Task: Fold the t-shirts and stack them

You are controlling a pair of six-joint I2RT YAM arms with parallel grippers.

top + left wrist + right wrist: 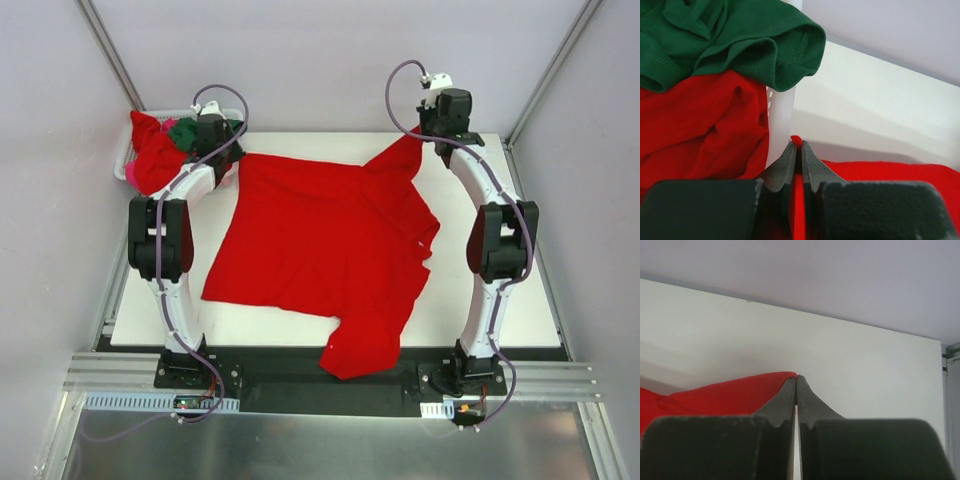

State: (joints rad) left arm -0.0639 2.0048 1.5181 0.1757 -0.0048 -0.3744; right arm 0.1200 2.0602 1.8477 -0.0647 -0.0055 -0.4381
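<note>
At the far edge of the table [270,328] we see left gripper [796,146] and right gripper [796,382] each pinching a corner of the spread red shirt [320,240], so a thin grip may slip or the left pull may snag the basket [782,111] just beside.

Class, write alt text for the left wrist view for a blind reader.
The left claw is shut on the edge of a red t-shirt. Beside it, a white basket holds a dark green t-shirt atop crumpled red cloth.
</note>
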